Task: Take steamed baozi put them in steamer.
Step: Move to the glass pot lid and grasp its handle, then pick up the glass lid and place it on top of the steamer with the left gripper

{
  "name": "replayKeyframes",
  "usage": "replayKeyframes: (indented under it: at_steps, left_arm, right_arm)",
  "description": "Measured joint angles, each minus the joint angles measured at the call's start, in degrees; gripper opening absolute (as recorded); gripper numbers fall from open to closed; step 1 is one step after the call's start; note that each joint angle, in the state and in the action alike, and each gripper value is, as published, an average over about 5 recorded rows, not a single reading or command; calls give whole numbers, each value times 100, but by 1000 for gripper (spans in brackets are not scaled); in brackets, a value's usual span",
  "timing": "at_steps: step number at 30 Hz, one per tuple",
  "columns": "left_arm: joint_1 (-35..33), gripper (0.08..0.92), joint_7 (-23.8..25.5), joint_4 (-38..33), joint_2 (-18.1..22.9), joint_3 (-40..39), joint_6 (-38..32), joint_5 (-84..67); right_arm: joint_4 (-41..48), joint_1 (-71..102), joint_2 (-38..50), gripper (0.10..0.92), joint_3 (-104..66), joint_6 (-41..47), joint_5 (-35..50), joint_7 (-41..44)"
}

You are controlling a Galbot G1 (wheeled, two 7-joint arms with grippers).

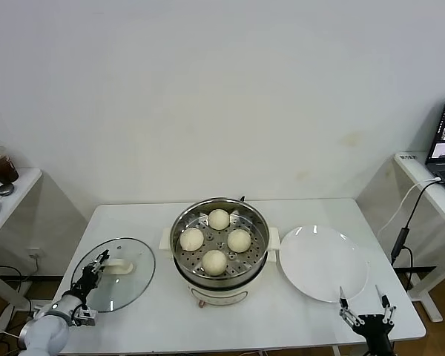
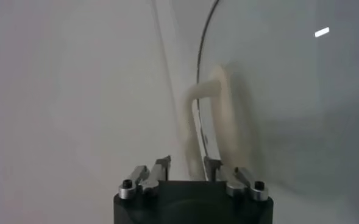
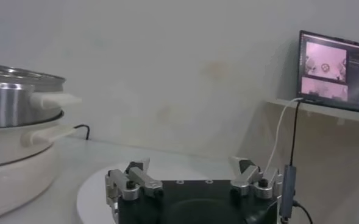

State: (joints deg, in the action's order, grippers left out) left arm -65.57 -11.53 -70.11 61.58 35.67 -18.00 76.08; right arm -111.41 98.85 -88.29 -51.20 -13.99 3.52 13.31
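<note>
I see all four smooth cream-white steamed baozi [image 1: 216, 261] sitting on the perforated tray inside the round shiny stainless-steel steamer [image 1: 256, 256], mid-counter [image 1: 156, 326]. Left of the steamer lies the round glass lid [image 1: 130, 288] with its white handle [image 2: 211, 125] — my left gripper [image 1: 99, 262] is at that handle, fingers narrowed around its near end. Right of the steamer, past the flat white plate [image 1: 322, 263], my right gripper [image 1: 365, 302] waits with fingers spread wide, holding nothing.
</note>
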Motion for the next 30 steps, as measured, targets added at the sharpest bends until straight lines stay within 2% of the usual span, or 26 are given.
replayKeyframes:
  at_steps: [5, 13, 24, 30]
  left_arm:
    - [-53, 194, -127, -24, 2, 70, 33, -134]
    - [-439, 169, -95, -646, -153, 229, 333, -582]
    - [-1574, 169, 214, -2508, -703, 529, 1681, -1729]
    - [-1797, 169, 580, -3690, -977, 400, 2644, -2196]
  right_arm:
    - [-2, 15, 4, 823, 30, -17, -35, 5]
    - [-34, 39, 36, 823, 89, -38, -75, 16]
    - [-7, 33, 135, 823, 226, -81, -154, 32]
    - [78, -10, 163, 823, 341, -149, -250, 27]
